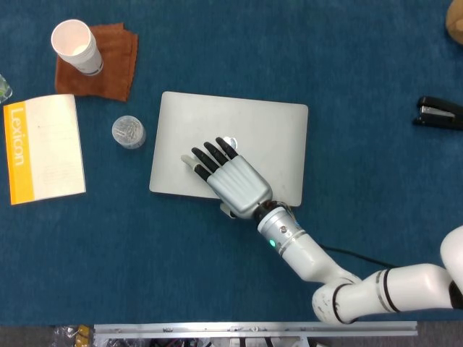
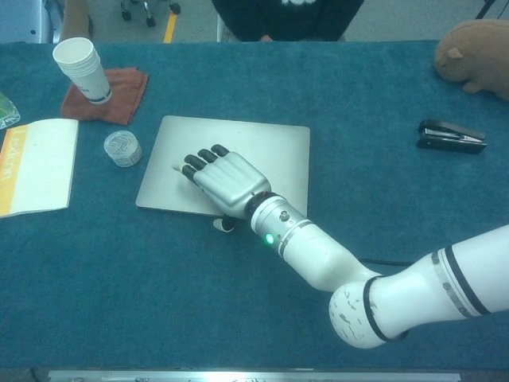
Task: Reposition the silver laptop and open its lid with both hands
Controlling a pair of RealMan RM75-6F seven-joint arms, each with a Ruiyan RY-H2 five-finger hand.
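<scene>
I am resting my right hand [image 1: 231, 181] flat, fingers apart, on the closed laptop [image 1: 253, 130] mid-table — holding nothing. I am judging repositioning underway — next I need my unseen left hand at the lid edge.

Robot hand [image 1: 230, 181] on laptop [image 1: 246, 130] — jar [image 1: 128, 132], book [image 1: 43, 148] left; stapler [image 1: 439, 113] right
</scene>
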